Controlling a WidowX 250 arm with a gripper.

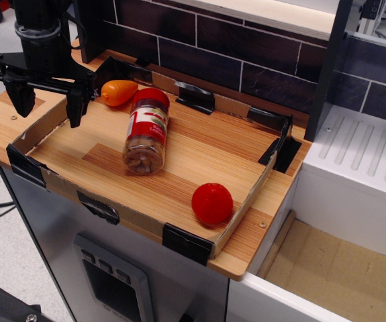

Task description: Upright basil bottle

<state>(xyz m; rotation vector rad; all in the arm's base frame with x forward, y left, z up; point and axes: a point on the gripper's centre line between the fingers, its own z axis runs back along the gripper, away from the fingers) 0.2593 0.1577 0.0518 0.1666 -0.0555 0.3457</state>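
Observation:
The basil bottle (146, 131) lies on its side in the middle of the wooden tray (199, 144). It is a clear jar with a red cap pointing to the back, a red-and-white label and brownish contents at its near end. My gripper (49, 102) hangs over the tray's left edge, to the left of the bottle and apart from it. Its two black fingers (76, 106) are spread wide and hold nothing.
An orange oval toy (118, 92) lies at the back left, just left of the bottle's cap. A red ball (212, 203) sits at the tray's front right corner. Low cardboard walls with black tape (187, 243) rim the tray. A white sink unit (360, 168) stands to the right.

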